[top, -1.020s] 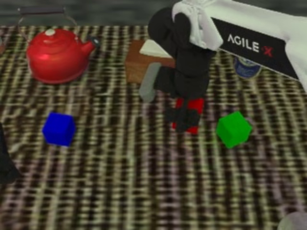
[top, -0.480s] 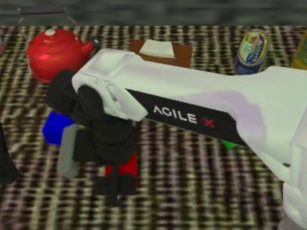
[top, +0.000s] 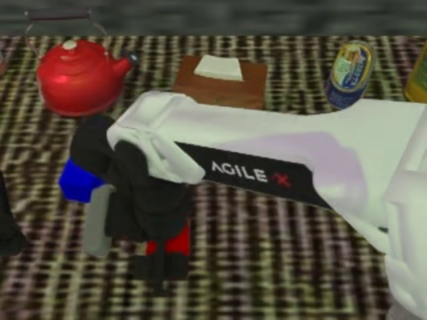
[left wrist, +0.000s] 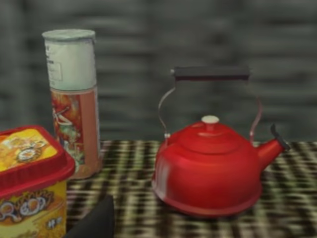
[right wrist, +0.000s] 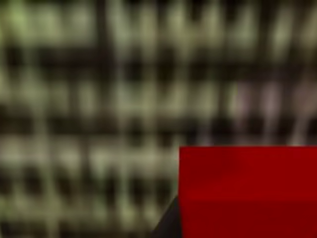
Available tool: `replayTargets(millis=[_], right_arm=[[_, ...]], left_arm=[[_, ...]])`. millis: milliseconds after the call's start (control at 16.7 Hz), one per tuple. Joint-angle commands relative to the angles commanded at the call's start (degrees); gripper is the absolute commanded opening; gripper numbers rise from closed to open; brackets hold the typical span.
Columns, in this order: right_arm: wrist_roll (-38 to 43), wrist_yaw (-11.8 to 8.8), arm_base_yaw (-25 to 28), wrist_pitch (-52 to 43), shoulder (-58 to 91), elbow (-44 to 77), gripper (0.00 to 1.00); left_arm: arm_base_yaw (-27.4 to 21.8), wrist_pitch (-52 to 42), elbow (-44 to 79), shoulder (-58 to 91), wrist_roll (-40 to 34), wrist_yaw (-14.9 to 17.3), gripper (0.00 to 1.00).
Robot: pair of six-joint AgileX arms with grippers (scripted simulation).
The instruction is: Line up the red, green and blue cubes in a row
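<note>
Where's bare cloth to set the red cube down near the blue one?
The right gripper holds the red cube. Open cloth lies in front of it and to its right, along the near edge. It is crowded toward the blue cube and kettle, under the arm. The green cube is hidden.

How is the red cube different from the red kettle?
The red cube is a small, flat-sided block with a dull, plain surface; the red kettle is much bigger, round and shiny, with a spout, a lid knob and a wire handle.
The cube is held in the right gripper toward the near left of the table; the kettle stands by itself at the far left.
Both are bright red.
</note>
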Motion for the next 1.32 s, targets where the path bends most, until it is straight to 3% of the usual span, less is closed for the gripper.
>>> replayTargets(millis=[180, 480, 1260, 1320], right_arm=[[0.09, 0.06, 0.05, 6.0, 1.25, -4.74, 0.0], [0.04, 0.09, 0.15, 7.07, 1.67, -5.73, 0.0], [0.04, 0.09, 0.15, 7.07, 1.67, -5.73, 0.98], [0.04, 0.09, 0.15, 7.07, 1.67, -5.73, 1.0]], left_arm=[[0.0, 0.0, 0.0, 0.0, 0.0, 0.0, 1.0], [0.0, 0.0, 0.0, 0.0, 0.0, 0.0, 1.0], [0.0, 0.0, 0.0, 0.0, 0.0, 0.0, 1.0], [0.0, 0.0, 0.0, 0.0, 0.0, 0.0, 1.0]])
